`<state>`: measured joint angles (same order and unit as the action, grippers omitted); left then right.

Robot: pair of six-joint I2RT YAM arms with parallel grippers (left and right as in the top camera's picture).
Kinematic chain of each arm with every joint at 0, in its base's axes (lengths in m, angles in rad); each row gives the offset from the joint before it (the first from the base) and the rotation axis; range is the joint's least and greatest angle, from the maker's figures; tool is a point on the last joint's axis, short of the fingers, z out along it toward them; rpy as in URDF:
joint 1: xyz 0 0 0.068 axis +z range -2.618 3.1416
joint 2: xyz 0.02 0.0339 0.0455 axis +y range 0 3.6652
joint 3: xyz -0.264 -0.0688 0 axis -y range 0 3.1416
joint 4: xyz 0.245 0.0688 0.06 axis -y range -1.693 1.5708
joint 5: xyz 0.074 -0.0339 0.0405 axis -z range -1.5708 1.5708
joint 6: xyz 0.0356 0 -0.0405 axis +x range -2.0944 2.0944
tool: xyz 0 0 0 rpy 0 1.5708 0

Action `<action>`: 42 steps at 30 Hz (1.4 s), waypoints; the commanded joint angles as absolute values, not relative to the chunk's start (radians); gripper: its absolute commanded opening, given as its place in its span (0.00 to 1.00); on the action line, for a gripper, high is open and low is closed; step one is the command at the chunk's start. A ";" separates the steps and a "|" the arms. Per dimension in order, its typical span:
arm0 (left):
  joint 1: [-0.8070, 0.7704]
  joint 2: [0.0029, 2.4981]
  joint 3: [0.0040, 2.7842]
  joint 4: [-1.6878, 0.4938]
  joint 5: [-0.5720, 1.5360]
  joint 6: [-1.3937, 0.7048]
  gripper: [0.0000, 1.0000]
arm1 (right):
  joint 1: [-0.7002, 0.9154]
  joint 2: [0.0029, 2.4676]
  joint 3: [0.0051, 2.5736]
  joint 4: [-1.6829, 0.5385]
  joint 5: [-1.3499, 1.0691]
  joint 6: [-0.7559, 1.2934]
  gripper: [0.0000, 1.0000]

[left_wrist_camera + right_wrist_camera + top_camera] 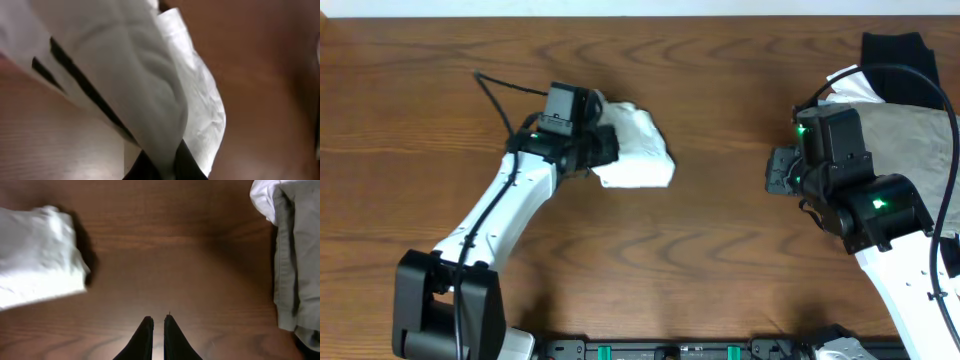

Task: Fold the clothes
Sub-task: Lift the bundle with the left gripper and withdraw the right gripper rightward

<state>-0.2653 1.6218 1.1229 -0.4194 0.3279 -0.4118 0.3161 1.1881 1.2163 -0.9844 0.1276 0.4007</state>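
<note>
One bundled white T-shirt (640,155) is being clenched by the left gripper (603,140); the right gripper (154,325) is hanging shut, empty. Next, probably: letting go of it and gripping it again.
</note>
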 commanded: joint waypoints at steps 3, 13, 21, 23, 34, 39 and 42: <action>-0.241 1.605 1.130 -0.374 0.205 -0.559 0.06 | 0.308 1.180 1.217 -0.999 0.134 0.384 0.08; -0.236 1.605 1.130 -0.278 0.064 -0.787 0.06 | 0.308 1.180 1.217 -1.015 0.134 0.384 0.08; -0.236 1.606 1.130 -0.265 0.032 -0.847 0.06 | 0.308 1.180 1.217 -1.018 0.134 0.384 0.08; -0.234 1.606 1.130 -0.266 0.032 -0.847 0.06 | 0.308 1.180 1.217 -1.018 0.134 0.384 0.08; -0.234 1.610 1.127 -0.334 0.016 -0.847 0.06 | 0.308 1.180 1.217 -1.023 0.134 0.384 0.08; -0.232 1.616 1.116 -0.362 -0.020 -0.847 0.06 | 0.308 1.180 1.217 -1.022 0.134 0.384 0.08; -0.232 1.617 1.117 -0.362 0.002 -0.847 0.14 | 0.308 1.180 1.217 -1.021 0.134 0.384 0.08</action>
